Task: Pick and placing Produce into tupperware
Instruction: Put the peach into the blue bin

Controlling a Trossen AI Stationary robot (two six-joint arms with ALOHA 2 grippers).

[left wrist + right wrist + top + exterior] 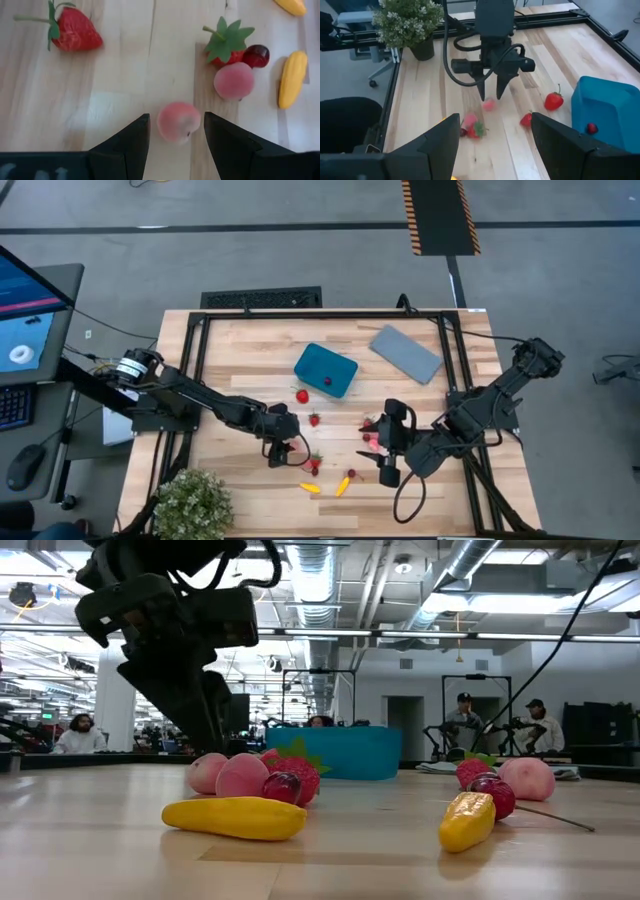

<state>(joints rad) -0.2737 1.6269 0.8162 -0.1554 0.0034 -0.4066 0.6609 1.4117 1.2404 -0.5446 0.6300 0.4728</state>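
High view: your left gripper (283, 455) low over table (250, 350), near fruit cluster; teal container (325, 370) holds one berry (328, 381).
Left wrist view: fingers (127, 142) spread either side of pink peach (178, 121), not clamped.
Right wrist view: your right gripper (492, 132) open, empty, facing left arm.

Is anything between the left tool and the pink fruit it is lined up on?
Nothing visible. The pink fruit lies on bare wood between the open fingers of the left tool; the other produce lies beyond it.
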